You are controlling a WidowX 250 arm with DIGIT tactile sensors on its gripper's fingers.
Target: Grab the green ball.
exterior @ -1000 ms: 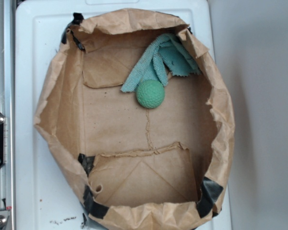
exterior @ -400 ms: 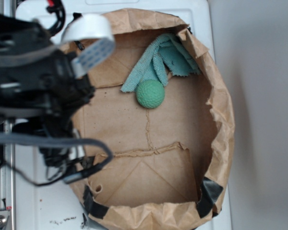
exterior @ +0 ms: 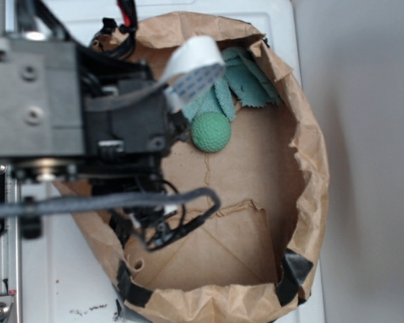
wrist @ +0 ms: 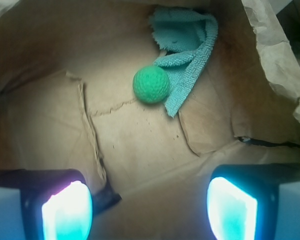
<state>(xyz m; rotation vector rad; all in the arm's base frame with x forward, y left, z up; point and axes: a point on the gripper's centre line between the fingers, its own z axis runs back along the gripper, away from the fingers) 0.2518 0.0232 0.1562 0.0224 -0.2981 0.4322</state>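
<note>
Bare bag floor (wrist: 140,140) lies open before the green ball (wrist: 151,84); teal cloth (wrist: 187,45) touches its far side.

Robot arm (exterior: 74,128) has advanced from the left edge, now covering the paper bag's (exterior: 310,182) left half.

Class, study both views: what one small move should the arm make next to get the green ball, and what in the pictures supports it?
Probably advance the open gripper toward the green ball, then descend. The ball lies ahead of both fingers, beside the cloth.
</note>
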